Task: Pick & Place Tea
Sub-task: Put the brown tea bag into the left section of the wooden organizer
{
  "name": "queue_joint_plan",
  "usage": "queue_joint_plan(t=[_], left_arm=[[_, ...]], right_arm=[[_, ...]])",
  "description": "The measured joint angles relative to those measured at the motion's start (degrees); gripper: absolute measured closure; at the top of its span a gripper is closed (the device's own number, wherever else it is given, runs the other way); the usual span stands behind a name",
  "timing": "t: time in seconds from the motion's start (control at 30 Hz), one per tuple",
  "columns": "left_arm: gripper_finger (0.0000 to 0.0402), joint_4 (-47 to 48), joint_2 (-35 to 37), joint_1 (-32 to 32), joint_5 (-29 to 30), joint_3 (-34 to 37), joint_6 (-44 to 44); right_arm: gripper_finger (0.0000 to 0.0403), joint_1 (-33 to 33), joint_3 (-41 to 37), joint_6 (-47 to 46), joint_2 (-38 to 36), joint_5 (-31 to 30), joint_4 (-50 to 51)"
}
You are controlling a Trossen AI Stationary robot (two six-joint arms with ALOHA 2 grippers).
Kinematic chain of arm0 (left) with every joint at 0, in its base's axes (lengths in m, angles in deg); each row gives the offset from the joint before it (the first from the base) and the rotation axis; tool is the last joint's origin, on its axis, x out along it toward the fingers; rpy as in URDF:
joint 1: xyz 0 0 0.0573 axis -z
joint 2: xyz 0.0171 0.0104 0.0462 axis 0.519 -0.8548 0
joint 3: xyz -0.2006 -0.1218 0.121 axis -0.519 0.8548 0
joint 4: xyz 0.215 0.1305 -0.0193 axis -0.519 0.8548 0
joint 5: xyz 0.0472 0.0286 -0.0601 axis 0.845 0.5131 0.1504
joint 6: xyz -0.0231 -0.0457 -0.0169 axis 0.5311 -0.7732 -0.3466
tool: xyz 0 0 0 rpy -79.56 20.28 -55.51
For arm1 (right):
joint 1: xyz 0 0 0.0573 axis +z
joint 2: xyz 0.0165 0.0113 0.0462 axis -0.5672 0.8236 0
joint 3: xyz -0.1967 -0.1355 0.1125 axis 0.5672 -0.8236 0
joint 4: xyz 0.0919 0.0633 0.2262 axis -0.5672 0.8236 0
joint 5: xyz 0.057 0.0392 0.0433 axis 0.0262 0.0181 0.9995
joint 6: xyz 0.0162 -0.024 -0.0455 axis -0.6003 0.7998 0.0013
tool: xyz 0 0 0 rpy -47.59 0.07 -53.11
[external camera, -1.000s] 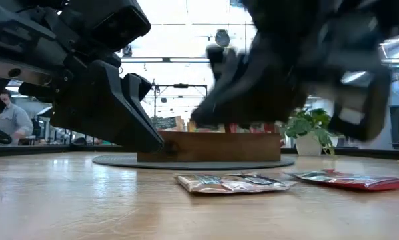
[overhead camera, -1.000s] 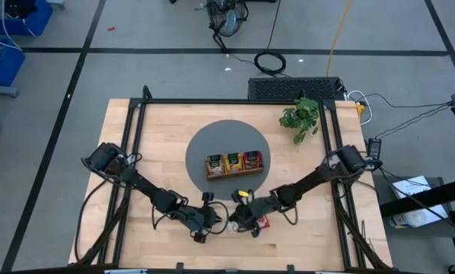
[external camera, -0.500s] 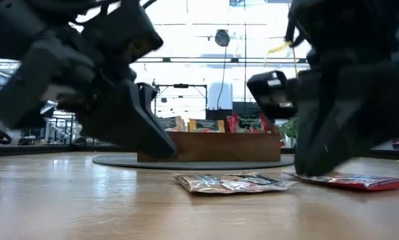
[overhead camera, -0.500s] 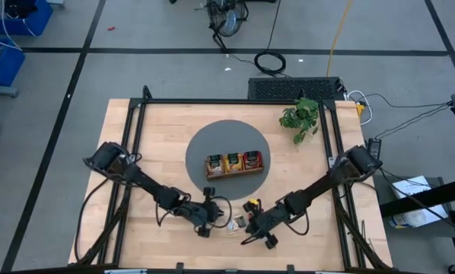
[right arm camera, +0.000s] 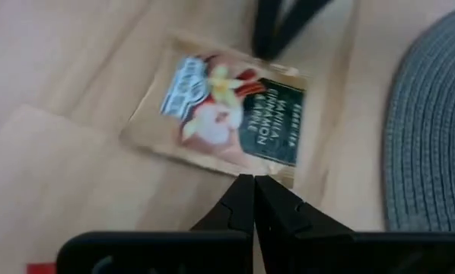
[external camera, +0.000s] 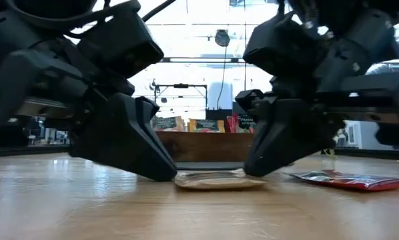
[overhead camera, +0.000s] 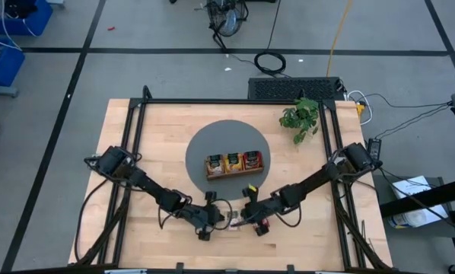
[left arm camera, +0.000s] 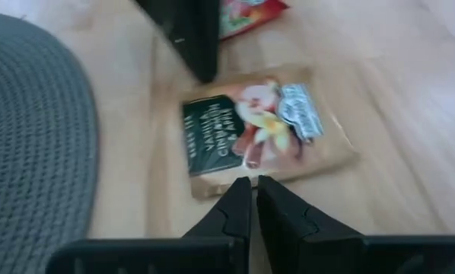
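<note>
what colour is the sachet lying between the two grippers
Tan-brown sachet with a dark green label panel and a flower picture; the left wrist view shows it best.

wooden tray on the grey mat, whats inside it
The wooden tray holds upright tea sachets in three compartments: tan-brown, orange-yellow and red, seen from above. How many stand in each cannot be told, since they cover one another, and the tray's floor is hidden.

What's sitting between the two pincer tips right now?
One tan tea sachet lies flat between the left pincer and right pincer, clearest in the low view.
</note>
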Motion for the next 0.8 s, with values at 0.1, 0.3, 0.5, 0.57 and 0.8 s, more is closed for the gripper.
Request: queue_joint_plan(t=[0.1, 0.3, 0.5, 0.57, 0.8], left_arm=[[0.0371, 0.1, 0.0, 0.9, -0.1, 0.0, 0.0], [0.0371, 0.5, 0.5, 1.9, 0.7, 0.0, 1.4], [0.0371, 1.8, 3.3, 2.2, 0.7, 0.1, 1.9], [0.0371, 3.0, 4.4, 2.2, 0.9, 0.0, 1.2], [0.0371, 4.1, 6.1, 1.4, 0.9, 0.0, -3.0]], right_arm=[[0.0403, -1.3, 0.0, 0.2, 0.1, 0.4, -1.3], [0.0403, -1.5, -0.1, 0.9, -0.3, -3.9, -1.9], [0.0403, 2.0, -0.1, 3.3, -2.7, -5.5, -3.9], [0.0403, 3.4, -0.1, 4.6, -3.1, -4.0, -4.3], [0.0403, 5.3, -0.1, 4.6, -1.4, 2.1, -3.9]])
